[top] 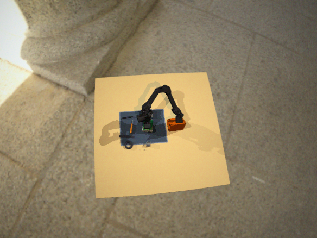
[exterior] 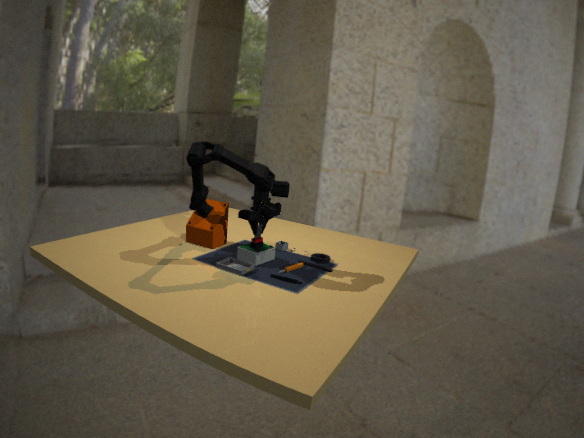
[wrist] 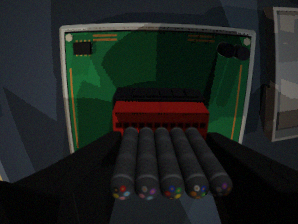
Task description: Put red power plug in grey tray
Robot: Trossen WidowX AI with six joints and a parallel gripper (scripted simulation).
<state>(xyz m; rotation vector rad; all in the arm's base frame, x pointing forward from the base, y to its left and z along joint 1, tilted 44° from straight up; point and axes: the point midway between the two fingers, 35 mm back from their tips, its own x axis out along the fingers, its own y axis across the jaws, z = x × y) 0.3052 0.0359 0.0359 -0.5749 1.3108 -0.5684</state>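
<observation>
Red plug gripped at its socket on the circuit board

The red plug [exterior: 257, 240] [wrist: 161, 114] is held between the fingers of the end effector [top: 147, 125] [exterior: 257, 236] [wrist: 164, 143], which is pointed downward. Five dark cables [wrist: 162, 160] are seen at the plug's near side. The black socket [wrist: 160, 93] is seen just behind the plug; how deeply the plug is seated cannot be told. Both are located over the green circuit board [exterior: 245, 247] [wrist: 95, 100], which is carried by a pale block [exterior: 256, 256]. The grey tray [exterior: 229, 265] [wrist: 275, 50] is placed near the block, apart from the plug. An orange-handled tool [top: 131, 127] [exterior: 294, 267] is laid on the dark mat [top: 160, 137] [exterior: 300, 285], by which part of the tabletop [top: 163, 168] [exterior: 250, 320] is covered.
</observation>
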